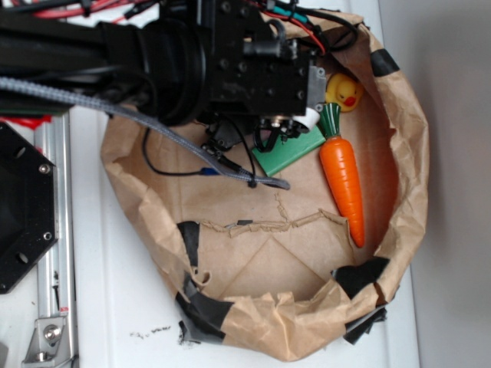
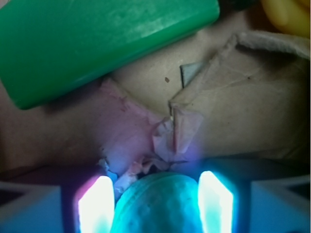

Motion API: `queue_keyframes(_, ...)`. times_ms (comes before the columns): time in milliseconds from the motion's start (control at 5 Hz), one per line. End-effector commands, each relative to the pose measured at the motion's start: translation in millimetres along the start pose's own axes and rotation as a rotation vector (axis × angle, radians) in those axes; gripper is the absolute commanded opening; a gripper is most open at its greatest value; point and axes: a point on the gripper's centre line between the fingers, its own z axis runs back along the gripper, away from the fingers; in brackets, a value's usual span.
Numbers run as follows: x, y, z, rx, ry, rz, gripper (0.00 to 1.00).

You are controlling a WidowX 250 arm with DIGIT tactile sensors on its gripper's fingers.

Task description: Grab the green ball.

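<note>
The green ball (image 2: 158,206), mint-green and finely dimpled, sits between my gripper's (image 2: 156,203) two glowing pads at the bottom of the wrist view. Both pads (image 2: 95,206) press against its sides, so the gripper is shut on it. In the exterior view the ball is hidden under the black wrist, and the gripper (image 1: 280,132) hangs low over the back of the brown paper bag (image 1: 399,153), beside the flat green block (image 1: 295,153).
The flat green block (image 2: 97,43) lies just ahead of the fingers. An orange carrot (image 1: 343,180) lies to the right of the block. A yellow duck (image 1: 345,92) sits at the bag's back right. The crumpled bag walls rise all round.
</note>
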Motion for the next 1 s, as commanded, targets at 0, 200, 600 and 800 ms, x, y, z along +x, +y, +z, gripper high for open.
queue_keyframes(0, 19.5, -15.2, 67.7, -0.051, -0.14, 0.002, 0.0)
queue_keyframes(200, 36.2, -39.3, 125.3, -0.138, -0.225, 0.052, 0.0)
queue_keyframes(600, 47.7, -38.0, 165.9, -0.272, -0.293, 0.319, 0.0)
queue_keyframes(800, 42.7, -42.2, 166.6, -0.297, -0.37, 0.481, 0.0)
